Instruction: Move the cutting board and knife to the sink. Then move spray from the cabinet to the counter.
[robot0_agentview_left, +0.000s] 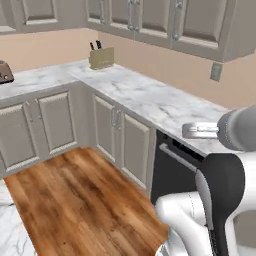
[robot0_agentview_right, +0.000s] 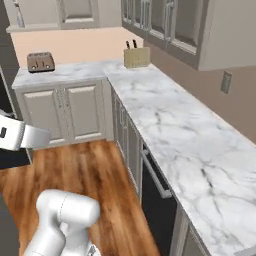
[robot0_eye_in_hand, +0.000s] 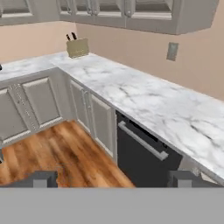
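Hand view: fingers (robot0_eye_in_hand: 112, 179) spread wide w/ nothing between them, hanging over the wood floor (robot0_eye_in_hand: 57, 157) in front of a dark dishwasher (robot0_eye_in_hand: 140, 155). Tabletop (robot0_eye_in_hand: 144, 98), white marble w/ grey veins, runs in an L round the corner. Knife block (robot0_eye_in_hand: 78, 47) sits on it at the corner, near the wall, two dark handles sticking up. Wall cabinets (robot0_eye_in_hand: 131, 11) above it w/ doors closed. Right base view: toaster (robot0_agentview_right: 40, 61) on the tabletop's left leg, well apart from the block.

Toaster (robot0_agentview_right: 40, 61) and knife block (robot0_agentview_right: 136, 56) on counter (robot0_agentview_right: 190, 145)
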